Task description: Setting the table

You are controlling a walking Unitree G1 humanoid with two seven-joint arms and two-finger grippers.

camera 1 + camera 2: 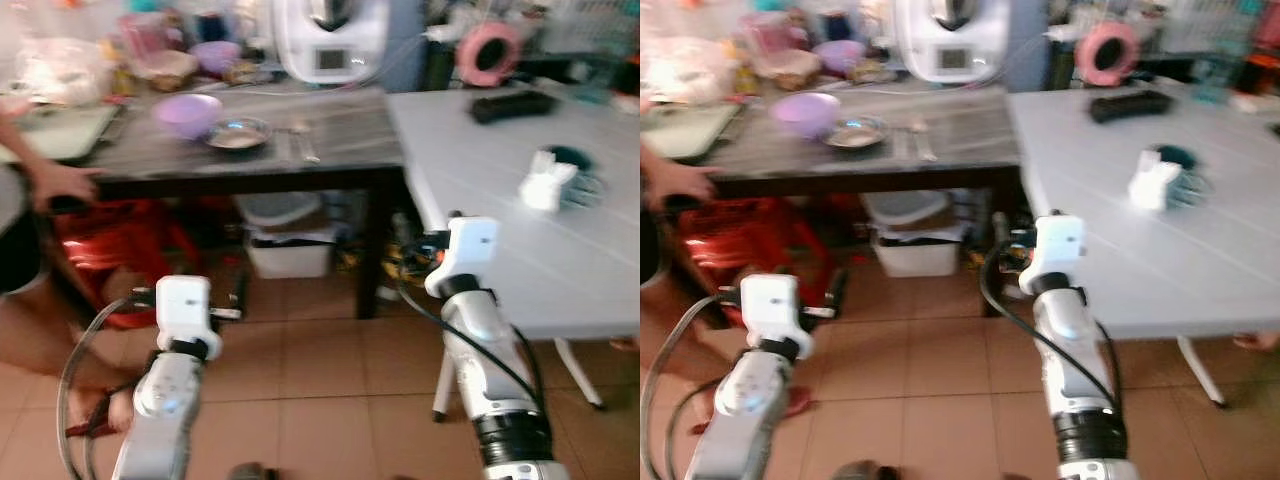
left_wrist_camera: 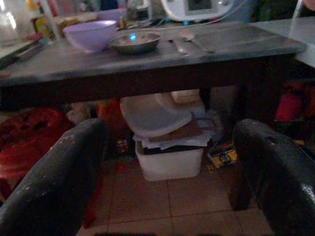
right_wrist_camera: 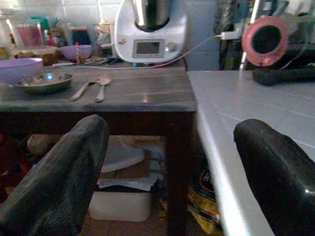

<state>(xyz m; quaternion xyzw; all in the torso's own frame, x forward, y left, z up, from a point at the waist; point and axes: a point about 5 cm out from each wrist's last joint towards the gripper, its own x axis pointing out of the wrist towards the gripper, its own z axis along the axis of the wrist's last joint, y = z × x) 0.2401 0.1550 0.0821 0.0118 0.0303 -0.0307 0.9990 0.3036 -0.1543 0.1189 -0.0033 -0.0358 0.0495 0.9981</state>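
Two spoons beside metal bowl, far beyond spread right fingers

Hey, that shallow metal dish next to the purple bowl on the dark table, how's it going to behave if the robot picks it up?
The shallow shiny metal dish looks thin, so probably light and rigid. Its glossy surface and low sloping rim may slip between fingers. It sits close beside the purple plastic bowl, so a push could nudge that.
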